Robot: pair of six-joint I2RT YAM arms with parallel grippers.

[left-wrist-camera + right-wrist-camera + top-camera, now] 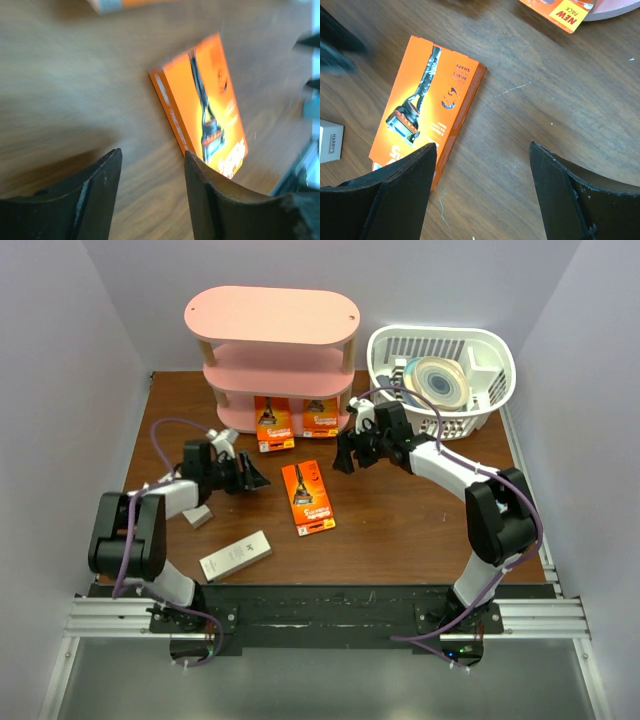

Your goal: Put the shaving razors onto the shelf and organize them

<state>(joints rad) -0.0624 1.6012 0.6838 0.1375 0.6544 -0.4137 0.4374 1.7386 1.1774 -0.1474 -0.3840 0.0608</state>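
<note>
The pink shelf (270, 315) stands at the back of the table. Two orange razor packs (272, 422) (320, 418) rest side by side at its bottom tier, their near ends sticking out in front. A third orange pack (307, 497) (210, 100) (427, 100) lies flat mid-table. My left gripper (255, 480) (152, 155) hovers open just left of it, empty. My right gripper (343, 455) (482, 147) is open and empty above the wood to its right. One whitish-grey box (235, 556) lies near the front; another (197, 515) (330, 141) sits by the left arm.
A white slatted basket (490, 350) stands at the back right, holding a round bluish object (438, 380). A corner of a shelved pack (560, 7) and the shelf's pink base (615, 10) show in the right wrist view. White walls enclose the table.
</note>
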